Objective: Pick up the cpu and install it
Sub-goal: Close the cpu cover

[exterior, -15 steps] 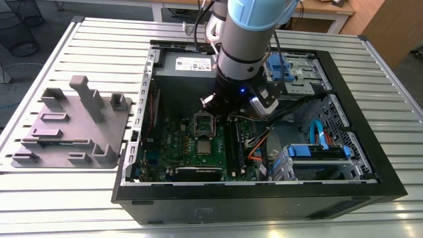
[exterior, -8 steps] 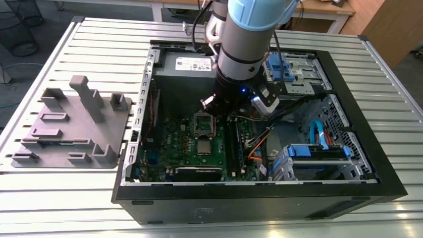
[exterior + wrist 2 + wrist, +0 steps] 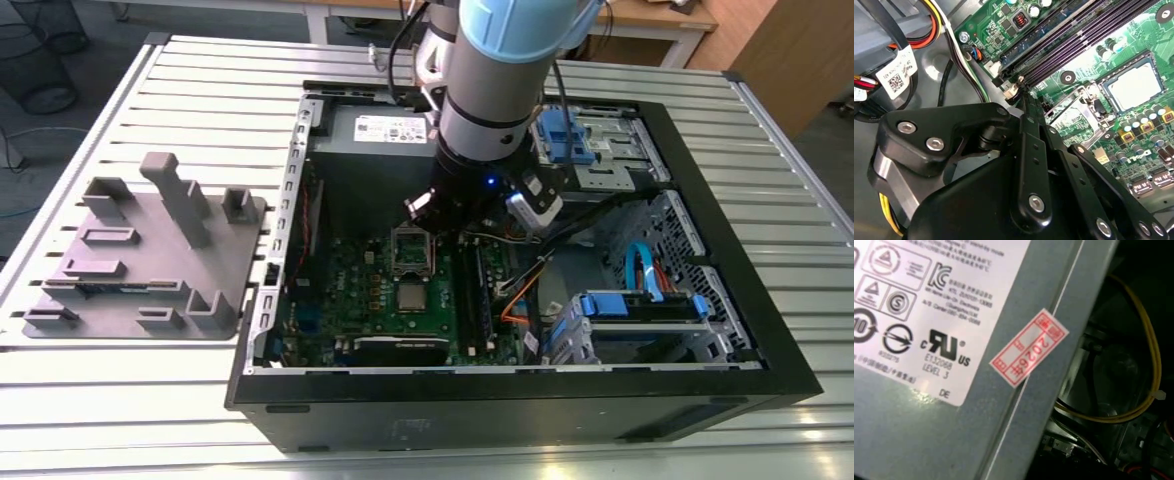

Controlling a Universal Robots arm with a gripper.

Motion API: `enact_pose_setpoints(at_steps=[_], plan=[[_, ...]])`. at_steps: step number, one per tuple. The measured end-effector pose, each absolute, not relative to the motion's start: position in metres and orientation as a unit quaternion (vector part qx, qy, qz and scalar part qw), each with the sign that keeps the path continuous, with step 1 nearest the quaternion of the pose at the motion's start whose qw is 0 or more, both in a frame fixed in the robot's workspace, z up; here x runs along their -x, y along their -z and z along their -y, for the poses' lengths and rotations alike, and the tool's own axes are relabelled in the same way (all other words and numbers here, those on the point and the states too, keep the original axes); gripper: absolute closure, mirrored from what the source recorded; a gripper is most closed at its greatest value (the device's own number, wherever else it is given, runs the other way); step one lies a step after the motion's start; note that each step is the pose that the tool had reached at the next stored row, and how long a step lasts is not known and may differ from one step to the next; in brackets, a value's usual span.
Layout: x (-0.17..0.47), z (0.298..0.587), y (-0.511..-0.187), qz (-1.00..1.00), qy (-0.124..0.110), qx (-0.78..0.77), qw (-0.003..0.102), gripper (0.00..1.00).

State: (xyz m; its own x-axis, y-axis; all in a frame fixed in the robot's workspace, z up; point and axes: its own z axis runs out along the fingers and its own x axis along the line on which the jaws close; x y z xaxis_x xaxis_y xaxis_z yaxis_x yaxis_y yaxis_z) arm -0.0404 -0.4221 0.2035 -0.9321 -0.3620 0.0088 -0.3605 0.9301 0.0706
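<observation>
Cpu: silvery square lying flat in its socket on the green motherboard, lower centre of the exterior view. It also appears at the upper right of the second wrist view.
Metal frame: stands just above the cpu.
Fingers: pressed together, nothing seen between them, apart from the cpu.

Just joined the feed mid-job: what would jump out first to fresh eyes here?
The robot arm reaches down into the open computer case, its gripper above the green motherboard. In the second wrist view the silvery cpu lies in a black frame on that board, apart from the gripper. Grey holder blocks sit outside the case, at the exterior view's left.
</observation>
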Motion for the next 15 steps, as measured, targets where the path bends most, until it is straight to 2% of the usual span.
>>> enact_pose_setpoints(at_steps=[15], plan=[[0.0449, 0.4211, -0.2020, 0.982, 0.036, -0.184, 0.010, 0.89]])
